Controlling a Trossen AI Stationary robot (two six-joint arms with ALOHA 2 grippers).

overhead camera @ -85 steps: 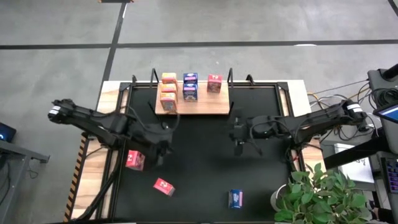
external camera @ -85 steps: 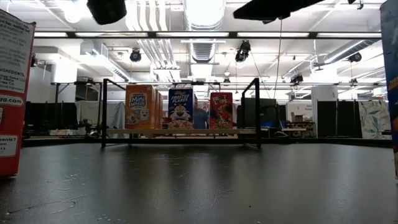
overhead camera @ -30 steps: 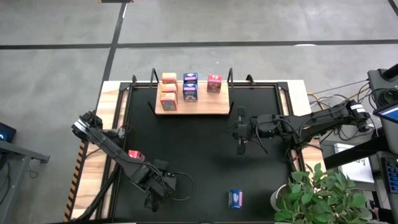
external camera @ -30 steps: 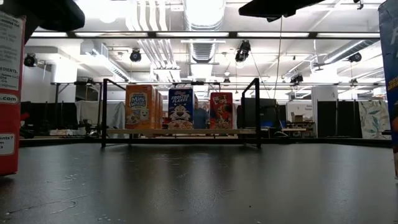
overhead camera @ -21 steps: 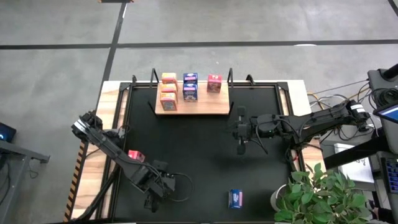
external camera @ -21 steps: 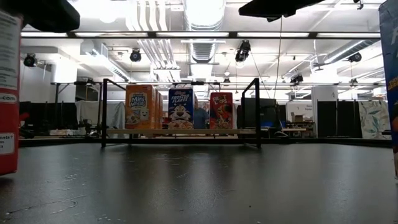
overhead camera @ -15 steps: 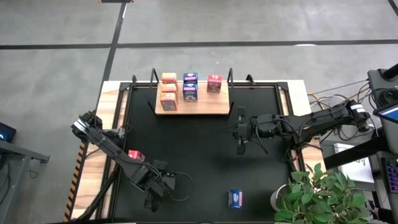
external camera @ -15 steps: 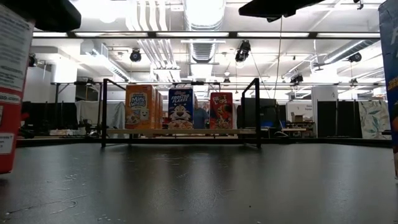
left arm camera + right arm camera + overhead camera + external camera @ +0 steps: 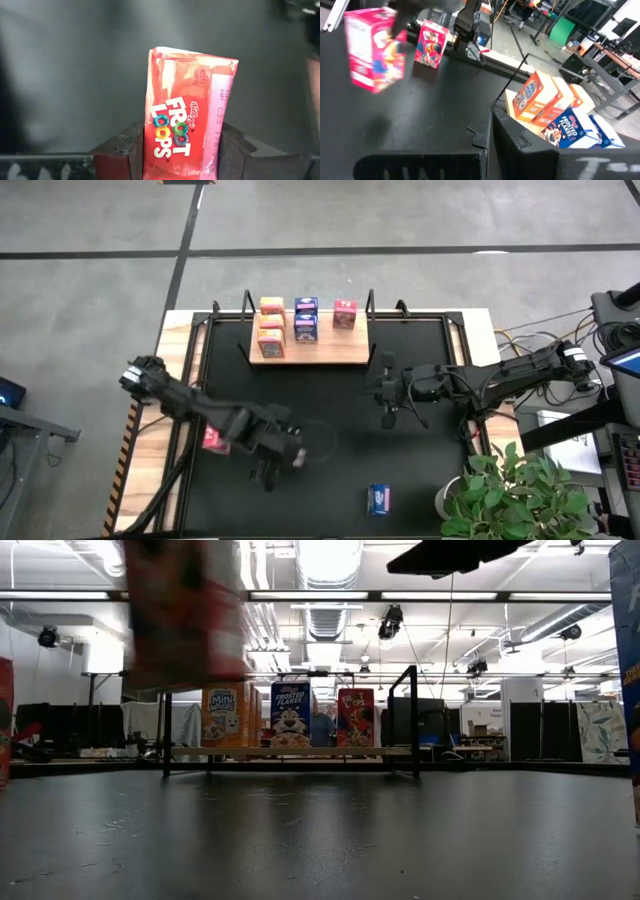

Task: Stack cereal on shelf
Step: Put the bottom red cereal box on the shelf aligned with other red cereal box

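My left gripper (image 9: 278, 448) hangs over the mat's near left part, shut on a red cereal box (image 9: 182, 115), which shows high and blurred in the low view (image 9: 185, 615). A second red box (image 9: 212, 440) stands on the mat beside it. A blue box (image 9: 379, 499) lies near the front edge. The shelf (image 9: 330, 352), a light-wood board with black posts, sits at the far side. Three orange boxes (image 9: 271, 323), two blue boxes (image 9: 306, 318) and a red one (image 9: 345, 313) stand on it. My right gripper (image 9: 386, 402) hangs shut at mid-right, holding nothing. My left gripper pinches the red box between its two fingers (image 9: 120, 155), one on each of its two opposite sides (image 9: 220, 150), at the end nearest the wrist. The fingers slant steeply down from above. The box sticks out past them, printed face showing, lifted clear of the mat.
The black mat (image 9: 330, 440) lies bare between the shelf and the near boxes. A potted plant (image 9: 510, 490) and cables stand off the table's right front corner. The shelf's black posts (image 9: 412, 720) rise at both ends of the board.
My left gripper has risen from the mat near the front edge and gone toward the far and right side, carrying the red box with it. The box, earlier low on the mat, now hangs lifted clear.
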